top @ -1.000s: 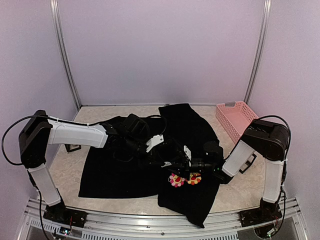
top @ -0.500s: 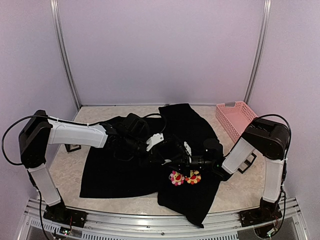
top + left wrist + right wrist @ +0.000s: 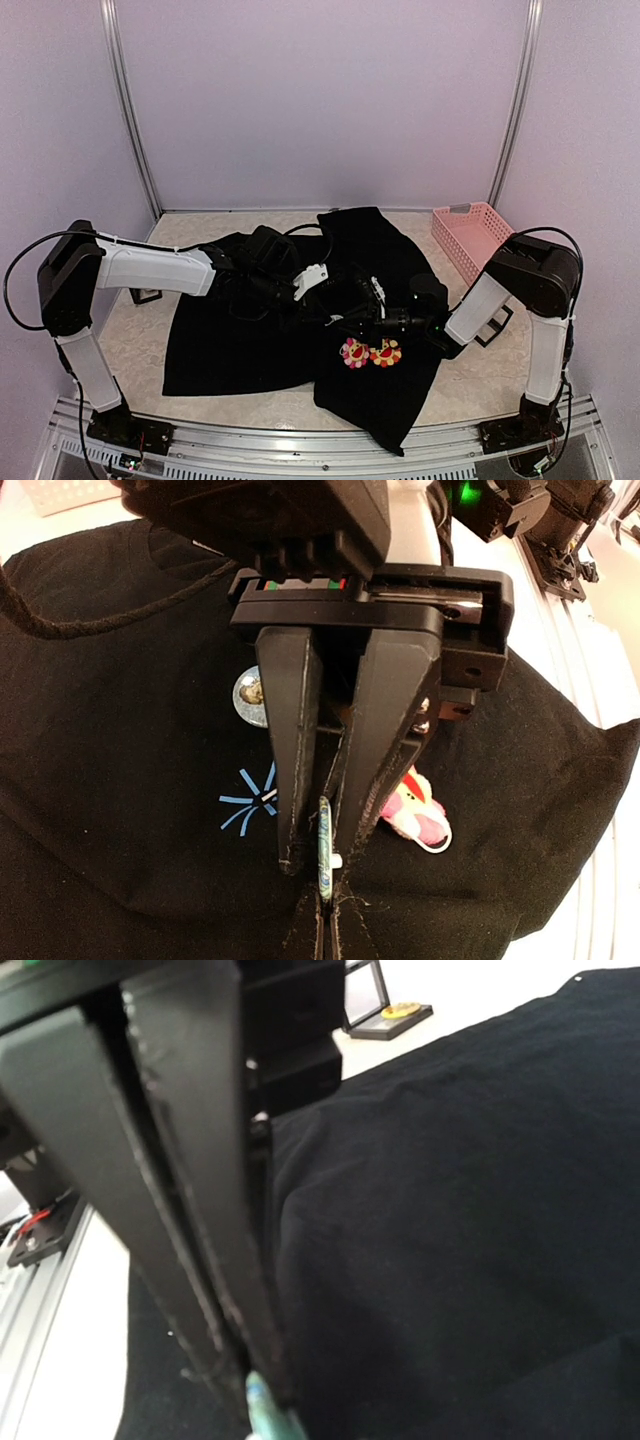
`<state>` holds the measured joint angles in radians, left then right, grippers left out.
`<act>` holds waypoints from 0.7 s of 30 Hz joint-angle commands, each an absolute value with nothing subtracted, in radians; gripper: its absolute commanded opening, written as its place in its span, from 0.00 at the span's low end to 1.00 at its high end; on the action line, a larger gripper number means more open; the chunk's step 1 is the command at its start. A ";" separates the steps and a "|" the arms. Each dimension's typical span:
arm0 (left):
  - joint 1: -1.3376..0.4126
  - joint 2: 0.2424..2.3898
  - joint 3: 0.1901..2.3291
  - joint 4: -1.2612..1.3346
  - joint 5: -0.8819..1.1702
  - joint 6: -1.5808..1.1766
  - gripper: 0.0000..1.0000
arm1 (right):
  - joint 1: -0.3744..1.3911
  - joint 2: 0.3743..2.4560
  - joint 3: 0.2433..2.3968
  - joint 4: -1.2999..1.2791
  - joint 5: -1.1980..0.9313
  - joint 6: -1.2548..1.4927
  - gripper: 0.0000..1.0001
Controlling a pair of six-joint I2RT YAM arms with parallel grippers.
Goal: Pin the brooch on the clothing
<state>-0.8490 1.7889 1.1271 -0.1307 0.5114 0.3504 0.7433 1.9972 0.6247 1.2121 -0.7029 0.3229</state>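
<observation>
The clothing [image 3: 240, 350], a black shirt, lies spread on the table with a pink flower badge [image 3: 352, 352] and an orange one [image 3: 385, 352] on its front. The light-blue star mark [image 3: 250, 805] shows in the left wrist view. Both grippers meet just above the badges. My left gripper [image 3: 318, 865] is shut on the brooch [image 3: 324, 850], a thin round blue-green disc seen edge-on. My right gripper [image 3: 245, 1385] comes from the opposite side, its fingers still part open, one on each side of the brooch. In the top view the brooch shows as a small pale shape between the left gripper [image 3: 368, 312] and the right gripper [image 3: 392, 322].
A pink basket [image 3: 470, 240] stands at the back right of the table. A small black stand [image 3: 147, 296] sits left of the shirt, beside the left arm. A round silvery disc [image 3: 250, 695] lies on the shirt behind the left fingers.
The right gripper's fingers have closed in on the brooch. Both grippers and the flower badges have shifted slightly toward the back.
</observation>
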 commanded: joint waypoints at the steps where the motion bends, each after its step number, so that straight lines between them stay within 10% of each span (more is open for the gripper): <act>1: -0.868 1.753 1.104 -0.194 0.576 0.370 0.00 | 0.686 1.998 0.612 1.229 -0.592 0.361 0.12; 12: -0.867 1.741 1.097 -0.198 0.555 0.381 0.00 | 0.684 1.979 0.589 1.224 -0.578 0.348 0.12; 21: -0.887 1.736 1.085 -0.164 0.327 0.397 0.00 | 0.682 1.871 0.532 1.164 -0.639 0.256 0.42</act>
<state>-0.8604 1.7744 1.1088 -0.1318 0.4587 0.3668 0.7078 1.9667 0.5709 1.2137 -0.6720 0.3107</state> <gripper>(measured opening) 0.006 0.389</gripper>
